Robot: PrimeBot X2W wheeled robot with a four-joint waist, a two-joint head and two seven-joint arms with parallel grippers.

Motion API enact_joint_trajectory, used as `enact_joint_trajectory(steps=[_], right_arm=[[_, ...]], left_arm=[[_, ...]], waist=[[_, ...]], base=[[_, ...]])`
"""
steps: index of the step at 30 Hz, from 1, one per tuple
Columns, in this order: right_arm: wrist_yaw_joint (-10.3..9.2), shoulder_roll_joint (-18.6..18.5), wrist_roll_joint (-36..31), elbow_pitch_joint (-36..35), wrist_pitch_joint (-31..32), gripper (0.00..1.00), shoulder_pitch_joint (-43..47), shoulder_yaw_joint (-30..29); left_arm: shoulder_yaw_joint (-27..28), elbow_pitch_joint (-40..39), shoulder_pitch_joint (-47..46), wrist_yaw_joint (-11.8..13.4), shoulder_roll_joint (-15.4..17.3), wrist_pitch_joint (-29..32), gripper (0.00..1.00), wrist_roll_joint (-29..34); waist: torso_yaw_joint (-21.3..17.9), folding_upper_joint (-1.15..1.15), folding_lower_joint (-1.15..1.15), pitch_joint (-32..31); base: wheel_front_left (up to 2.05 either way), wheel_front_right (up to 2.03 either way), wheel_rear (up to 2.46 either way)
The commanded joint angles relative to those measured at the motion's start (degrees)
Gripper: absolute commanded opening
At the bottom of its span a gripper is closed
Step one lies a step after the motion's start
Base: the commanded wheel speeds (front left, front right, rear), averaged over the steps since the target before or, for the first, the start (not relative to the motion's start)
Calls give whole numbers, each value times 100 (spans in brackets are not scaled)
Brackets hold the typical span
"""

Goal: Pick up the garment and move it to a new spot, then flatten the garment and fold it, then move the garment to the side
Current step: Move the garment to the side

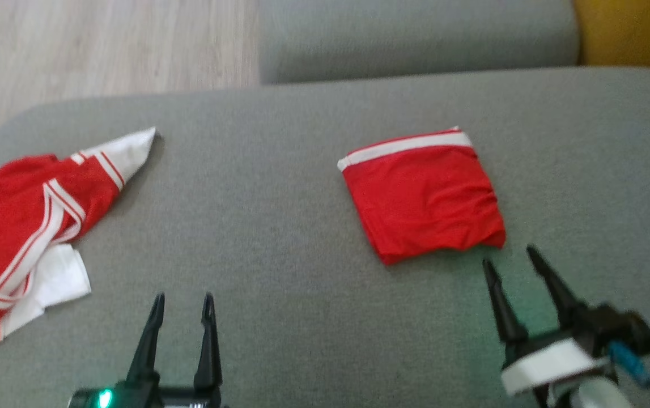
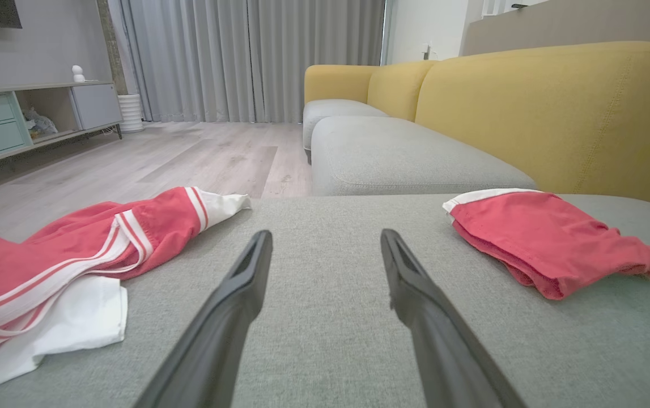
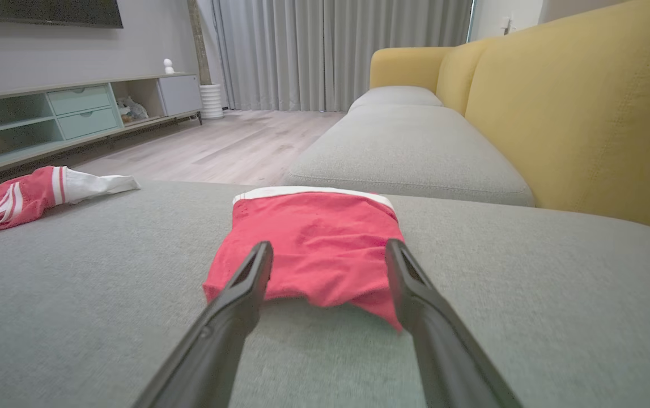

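Observation:
A folded red garment with a white band along its far edge lies flat on the grey sofa seat, right of centre. A second, crumpled red-and-white garment lies at the seat's left edge. My right gripper is open, its tips just short of the folded garment's near right corner and not touching it. In the right wrist view the folded garment sits just beyond the open right gripper. My left gripper is open over bare cushion. The left wrist view has the crumpled garment to its left and the folded one to its right.
A yellow backrest rises at the far right. Beyond the seat is another grey cushion. Wooden floor lies past the seat's rounded left and far edges. A low cabinet stands along the left wall.

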Motion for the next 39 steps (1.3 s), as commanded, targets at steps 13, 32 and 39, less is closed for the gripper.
enact_joint_trajectory(steps=[13,32,39], right_arm=[[-4,-945,973,888,1063,100,-2325,85],[-4,-1875,2229,923,2633,0,-2991,329],[-4,-2701,2324,492,2666,0,-2966,-289]], left_arm=[[-173,-380,-1291,-70,-31,-29,100,83],[-180,-384,-1777,-159,-26,-29,100,214],[-172,-479,-2186,-438,14,-29,100,403]], waist=[[286,0,0,1435],[-54,0,0,2087],[-662,0,0,2765]], base=[[0,0,0],[0,0,0],[0,0,0]])
